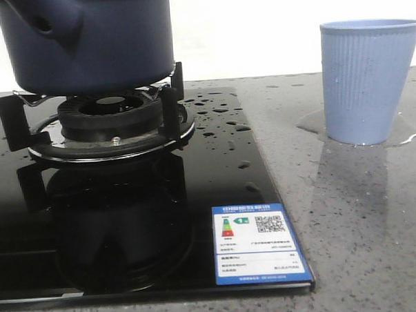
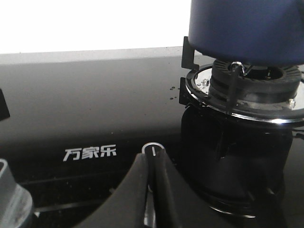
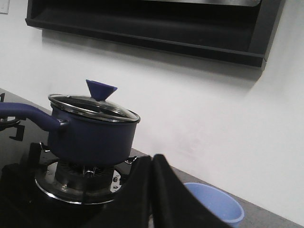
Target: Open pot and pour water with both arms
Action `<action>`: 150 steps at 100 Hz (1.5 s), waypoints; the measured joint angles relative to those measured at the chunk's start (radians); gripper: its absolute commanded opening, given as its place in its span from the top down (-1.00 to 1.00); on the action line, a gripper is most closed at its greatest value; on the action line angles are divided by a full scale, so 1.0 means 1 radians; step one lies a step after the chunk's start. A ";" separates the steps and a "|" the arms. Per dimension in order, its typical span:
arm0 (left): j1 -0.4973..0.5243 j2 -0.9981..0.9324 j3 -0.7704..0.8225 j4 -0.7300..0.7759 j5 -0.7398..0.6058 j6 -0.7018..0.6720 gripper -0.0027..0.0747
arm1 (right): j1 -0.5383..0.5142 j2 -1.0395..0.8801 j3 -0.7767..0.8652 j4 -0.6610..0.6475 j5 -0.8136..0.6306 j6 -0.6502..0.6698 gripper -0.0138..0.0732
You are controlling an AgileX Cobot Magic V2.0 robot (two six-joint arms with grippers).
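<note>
The dark navy pot (image 1: 86, 44) stands on the gas burner (image 1: 110, 122) at the back left of the black glass hob. In the right wrist view the pot (image 3: 90, 135) wears a glass lid (image 3: 92, 107) with a blue cone knob (image 3: 101, 89), and its long handle (image 3: 26, 113) points away from the cup. The light blue ribbed cup (image 1: 369, 80) stands on the grey counter to the right. My left gripper (image 2: 152, 160) is shut and empty, low over the hob beside the pot (image 2: 247, 28). My right gripper (image 3: 152, 160) is shut and empty, apart from the pot. Neither gripper shows in the front view.
Water drops (image 1: 220, 117) lie on the hob right of the burner, and a puddle (image 1: 400, 134) rings the cup. A control knob (image 2: 154, 148) sits just beyond the left fingertips. A range hood (image 3: 152, 28) hangs on the white wall. A blue label (image 1: 257, 244) marks the hob's front corner.
</note>
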 measured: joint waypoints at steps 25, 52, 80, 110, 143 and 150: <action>0.091 0.000 0.000 -0.043 0.053 -0.022 0.98 | 0.000 0.000 0.000 0.000 0.000 0.003 0.84; 0.138 0.000 0.000 -0.045 0.098 -0.022 0.98 | 0.000 0.000 0.000 0.000 0.000 0.001 0.84; 0.138 0.000 0.000 -0.045 0.099 -0.022 0.98 | 0.000 0.000 0.000 0.000 0.000 0.001 0.84; 0.138 0.000 0.000 -0.045 0.099 -0.022 0.98 | 0.000 0.000 0.002 -0.001 0.007 0.003 0.84; 0.138 0.000 0.000 -0.045 0.100 -0.022 0.98 | 0.000 0.000 0.160 0.548 0.240 -0.543 0.84; 0.138 0.000 0.000 -0.045 0.100 -0.022 0.98 | 0.000 0.000 0.188 0.830 0.340 -0.801 0.84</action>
